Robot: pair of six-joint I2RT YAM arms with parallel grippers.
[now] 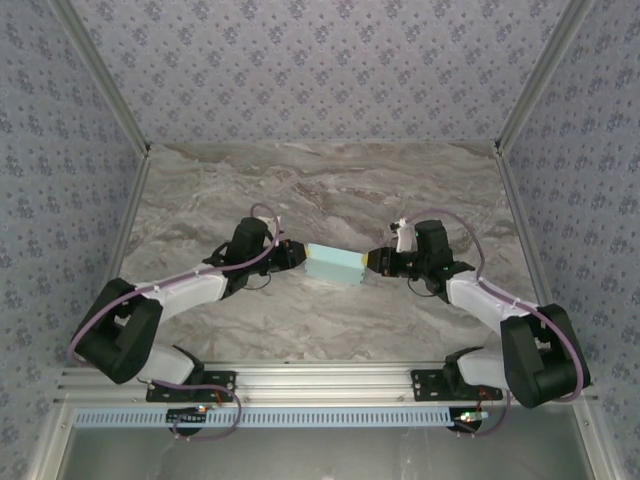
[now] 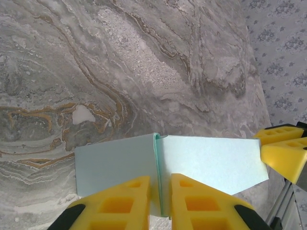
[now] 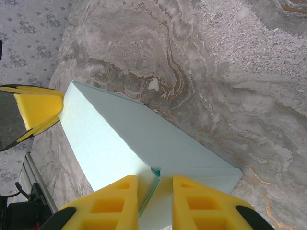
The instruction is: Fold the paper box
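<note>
The worktop (image 1: 330, 190) is a slab with a grey marble pattern, swirled in pale and dark veins. The left wrist view adds rusty orange streaks (image 2: 43, 115) and a small white patch (image 2: 82, 114) in that pattern. Walls (image 1: 320, 60) covered in blue-grey wallpaper with a small repeating floral print close the space at the back and on both sides. Slanted aluminium posts (image 1: 100, 75) stand where the walls join. A ribbed metal rail (image 1: 320, 380) runs along the near edge and carries both arm bases.

The paper box (image 1: 333, 264) sits near the middle of the worktop, stretched between the two arms. It is pale turquoise and folded into a long rectangular shape. Whether it rests on the marble or hangs just above it cannot be told.

The left hand (image 1: 296, 256) meets the box at its left end. In its own camera, its yellow fingers (image 2: 124, 206) are closed tight on a thin upright paper seam of the box.

The right hand (image 1: 375, 261) meets the opposite end. Its yellow fingers (image 3: 201, 201) straddle a raised paper edge with a little space showing beside the paper, so it cannot be told whether the hand is actually clamping it.
</note>
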